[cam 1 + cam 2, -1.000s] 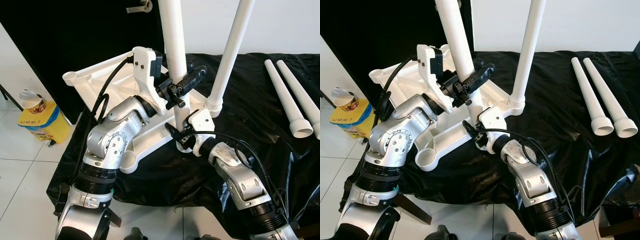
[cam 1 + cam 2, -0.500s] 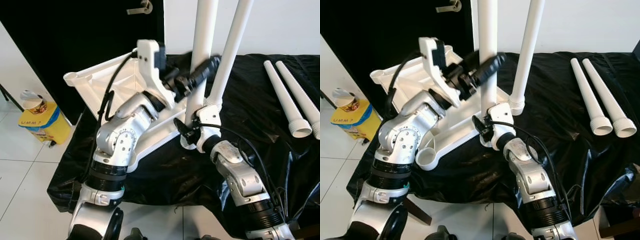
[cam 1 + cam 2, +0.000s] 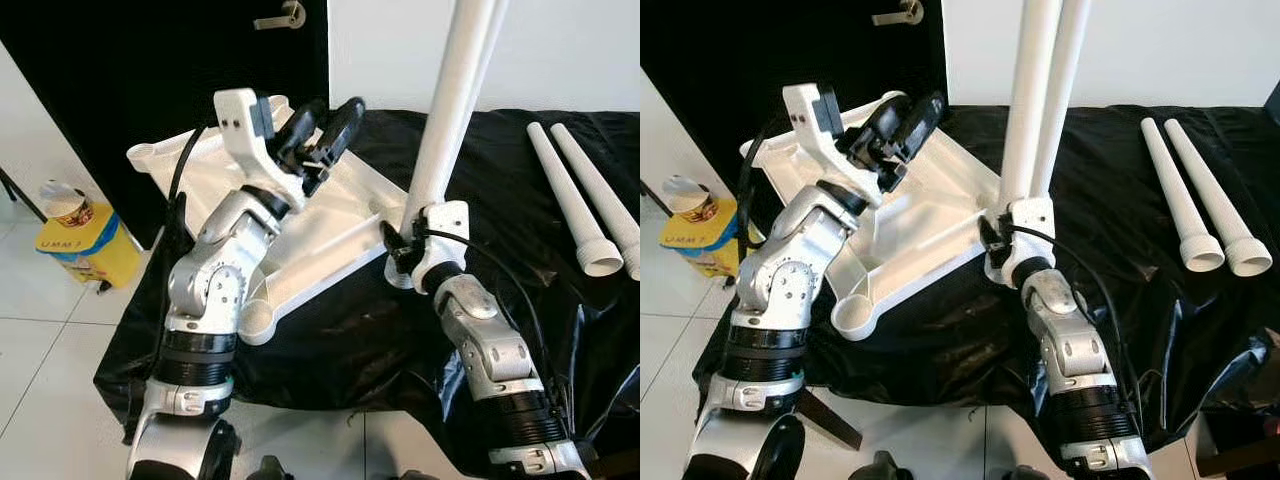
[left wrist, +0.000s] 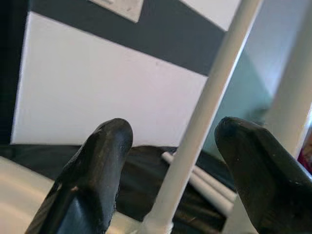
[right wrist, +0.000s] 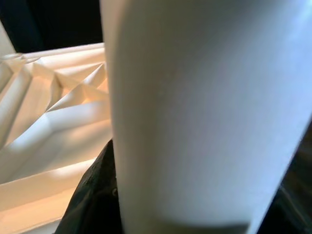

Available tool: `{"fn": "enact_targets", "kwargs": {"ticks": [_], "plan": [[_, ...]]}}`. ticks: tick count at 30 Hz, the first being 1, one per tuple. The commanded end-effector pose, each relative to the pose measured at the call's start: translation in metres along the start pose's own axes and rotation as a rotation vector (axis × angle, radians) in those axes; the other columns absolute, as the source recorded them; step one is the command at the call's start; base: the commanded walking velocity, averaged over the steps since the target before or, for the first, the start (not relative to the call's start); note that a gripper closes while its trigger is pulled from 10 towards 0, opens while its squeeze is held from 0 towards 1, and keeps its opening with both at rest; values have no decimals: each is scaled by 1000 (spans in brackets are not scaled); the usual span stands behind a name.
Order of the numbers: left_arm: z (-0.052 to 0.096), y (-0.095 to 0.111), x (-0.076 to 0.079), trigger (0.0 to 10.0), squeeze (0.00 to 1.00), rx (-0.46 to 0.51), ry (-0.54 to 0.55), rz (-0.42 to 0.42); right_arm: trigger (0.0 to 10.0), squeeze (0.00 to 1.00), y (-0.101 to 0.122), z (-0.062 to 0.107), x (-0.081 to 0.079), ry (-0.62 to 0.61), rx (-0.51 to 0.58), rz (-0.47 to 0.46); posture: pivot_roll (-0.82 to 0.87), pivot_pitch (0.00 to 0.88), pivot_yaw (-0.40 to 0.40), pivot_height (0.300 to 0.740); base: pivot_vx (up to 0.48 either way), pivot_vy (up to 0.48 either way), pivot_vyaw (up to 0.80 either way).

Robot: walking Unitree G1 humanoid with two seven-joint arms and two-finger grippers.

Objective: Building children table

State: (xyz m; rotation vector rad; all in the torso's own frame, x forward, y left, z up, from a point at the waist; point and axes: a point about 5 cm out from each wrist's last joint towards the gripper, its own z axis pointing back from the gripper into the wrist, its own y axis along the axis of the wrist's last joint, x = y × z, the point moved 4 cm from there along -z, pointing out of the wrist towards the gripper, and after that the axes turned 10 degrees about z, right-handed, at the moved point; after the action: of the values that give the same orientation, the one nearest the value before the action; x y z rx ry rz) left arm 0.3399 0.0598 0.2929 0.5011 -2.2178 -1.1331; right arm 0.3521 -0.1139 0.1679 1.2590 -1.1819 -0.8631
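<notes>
The white tabletop lies upside down on a black cloth. A white table leg rises from its right corner. My right gripper is shut on another leg near its foot; the right wrist view has the leg right against the camera. The corner leg stands just behind it. My left gripper hovers open above the tabletop, to the left of the legs and apart from them, with its fingers spread and nothing between. Two loose legs lie at the right.
The black cloth covers the low work surface and hangs over its front edge. On the white tiled floor at the left sits a yellow box with a cup on it. A dark door stands behind.
My left gripper has let go of the leg and drawn back to the left, open. The leg in my right gripper has swung right, now in front of the other upright leg.
</notes>
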Motion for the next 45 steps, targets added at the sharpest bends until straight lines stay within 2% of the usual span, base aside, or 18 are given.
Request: {"fn": "enact_targets", "kwargs": {"ticks": [1, 2, 4, 9, 11, 12, 14, 17, 19, 26, 27, 31, 33, 34, 35, 36, 38, 45], "plan": [[3, -1, -4, 10000, 0, -3, 21, -38, 10000, 0, 7, -1, 4, -22, 39, 14, 19, 0, 6, 740, 0, 0, 0], [3, -1, -4, 10000, 0, -3, 21, -38, 10000, 0, 7, -1, 4, -22, 39, 14, 19, 0, 6, 740, 0, 0, 0], [12, -6, -22, 10000, 0, -17, 120, -78, 10000, 0, 6, 1, 10, -48, 49, 21, 5, 0, -8, 740, 0, 0, 0], [21, -9, -36, 10000, 0, -24, 191, -98, 10000, 0, 7, 3, 14, -60, 61, 18, -17, 0, -5, 740, 0, 0, 0], [34, -16, -45, 10000, 0, -55, 231, -119, 10000, 0, 8, 6, 15, -73, 68, 23, -55, 0, 13, 740, 0, 0, 0], [34, -16, -45, 10000, 0, -55, 231, -119, 10000, 0, 8, 6, 15, -73, 68, 23, -55, 0, 13, 740, 0, 0, 0], [46, -23, -53, 10000, 0, -105, 257, -155, 10000, 0, 5, 10, 18, -94, 60, 33, -84, 1, 26, 740, 0, 0, 0], [50, -26, -56, 10000, 0, -123, 266, -167, 10000, 0, 5, 13, 19, -100, 57, 35, -102, 7, 37, 740, 0, 0, 0], [60, -30, -63, 10000, 0, -156, 294, -190, 10000, 0, 5, 16, 19, -108, 62, 43, -137, 21, 68, 740, 0, 0, 0], [68, -33, -71, 10000, 0, -176, 327, -201, 10000, 0, 7, 19, 20, -118, 70, 57, -167, 26, 88, 740, 0, 0, 0], [74, -36, -78, 10000, 0, -204, 343, -245, 10000, 0, 7, 23, 21, -129, 74, 68, -197, 37, 114, 740, 0, 0, 0], [80, -38, -84, 10000, 0, -229, 354, -278, 10000, 0, 8, 26, 23, -139, 75, 77, -205, 38, 121, 740, 0, 0, 0], [88, -40, -93, 10000, 0, -285, 354, -381, 10000, 0, 6, 34, 26, -167, 68, 87, -224, 40, 139, 740, 0, 0, 0], [88, -40, -93, 10000, 0, -285, 354, -381, 10000, 0, 6, 34, 26, -167, 68, 87, -224, 40, 139, 740, 0, 0, 0], [90, -41, -95, 10000, 0, -306, 349, -422, 10000, 0, 5, 36, 26, -175, 64, 90, -228, 38, 146, 740, 0, 0, 0], [90, -41, -95, 10000, 0, -306, 349, -422, 10000, 0, 5, 36, 26, -175, 64, 90, -228, 38, 146, 740, 0, 0, 0], [93, -41, -100, 10000, 0, -333, 336, -475, 10000, 0, 4, 38, 25, -181, 62, 92, -226, 37, 149, 740, 0, 0, 0], [101, -42, -105, 10000, 0, -378, 329, -539, 10000, 0, 6, 35, 21, -175, 67, 95, -191, 42, 142, 740, 0, 0, 0]]}}
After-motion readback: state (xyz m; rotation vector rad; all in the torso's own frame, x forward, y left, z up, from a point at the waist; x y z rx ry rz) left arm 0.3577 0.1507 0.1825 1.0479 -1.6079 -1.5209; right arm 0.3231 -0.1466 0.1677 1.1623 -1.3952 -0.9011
